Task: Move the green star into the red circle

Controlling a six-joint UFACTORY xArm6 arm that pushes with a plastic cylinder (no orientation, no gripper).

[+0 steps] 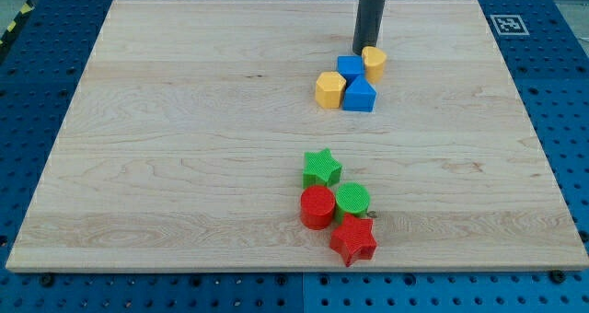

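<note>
Tip: the dark rod's lower end, my tip [369, 49], rests at the view's top, just above the blue cube [351, 67] and beside the yellow cylinder-like block [374, 63]; the rod has no jaws, so it grasps nothing.
Upper cluster: a yellow hexagonal block [329, 89] and a second blue block [360, 96] touch that blue cube.
Green star: the green star-shaped block [321, 168] lies well below the tip, touching the red circular block [317, 207].
Neighbours: a green circular block [352, 201] and a red star-shaped block [353, 240] crowd together there.
Surface: light wooden board [166, 147].
</note>
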